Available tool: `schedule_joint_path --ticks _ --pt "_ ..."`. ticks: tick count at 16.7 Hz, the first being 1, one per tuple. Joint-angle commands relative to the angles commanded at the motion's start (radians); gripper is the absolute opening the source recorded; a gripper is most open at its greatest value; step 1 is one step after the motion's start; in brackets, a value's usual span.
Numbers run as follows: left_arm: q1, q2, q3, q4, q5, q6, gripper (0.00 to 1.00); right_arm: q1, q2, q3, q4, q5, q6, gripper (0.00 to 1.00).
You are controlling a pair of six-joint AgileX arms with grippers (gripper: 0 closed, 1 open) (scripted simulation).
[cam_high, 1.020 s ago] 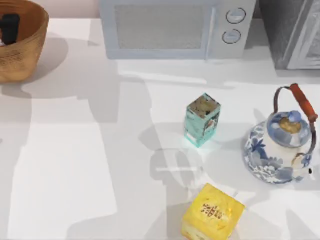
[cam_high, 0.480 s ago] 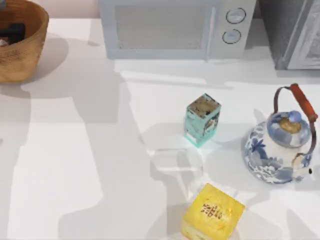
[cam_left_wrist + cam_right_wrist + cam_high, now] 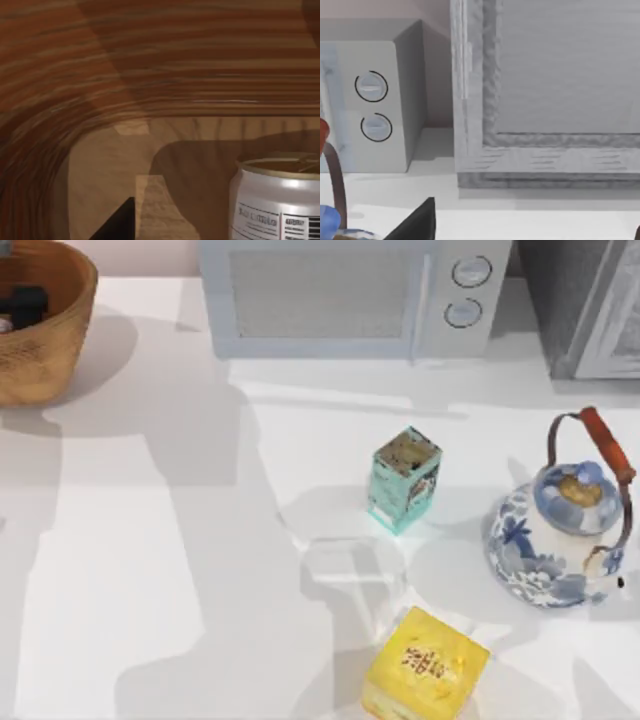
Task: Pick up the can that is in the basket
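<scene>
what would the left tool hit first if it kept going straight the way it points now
Probably the ribbed inner wall of the orange-brown woven wicker basket, which fills the line ahead. The silver metal can stands off to one side, so it may be brushed first; depth is unclear.

The basket [image 3: 45,335] is orange-brown wicker, its inside ribbed in darker brown bands. The can [image 3: 277,200] is silver with a dull gold rim and fine printed text. The carton [image 3: 404,480] is teal with a mottled brownish top. The box [image 3: 425,665] is yellow with dark markings. The kettle [image 3: 560,535] is white with blue floral patterning and a red-orange handle grip. The microwave [image 3: 350,295] is pale grey-white.
</scene>
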State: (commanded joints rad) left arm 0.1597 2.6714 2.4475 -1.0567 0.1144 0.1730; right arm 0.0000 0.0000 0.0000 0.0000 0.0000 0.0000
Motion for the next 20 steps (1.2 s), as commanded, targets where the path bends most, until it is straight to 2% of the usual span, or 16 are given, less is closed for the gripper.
schedule_joint_path --ticks 9,20 --pt "0.0 0.0 0.0 0.0 0.0 0.0 0.02 0.0 0.0 0.0 0.0 0.0 0.0 1.0" --pt "0.003 -0.036 0.005 0.005 -0.004 0.002 0.0 0.0 0.0 0.0 0.0 0.0 0.0 1.0"
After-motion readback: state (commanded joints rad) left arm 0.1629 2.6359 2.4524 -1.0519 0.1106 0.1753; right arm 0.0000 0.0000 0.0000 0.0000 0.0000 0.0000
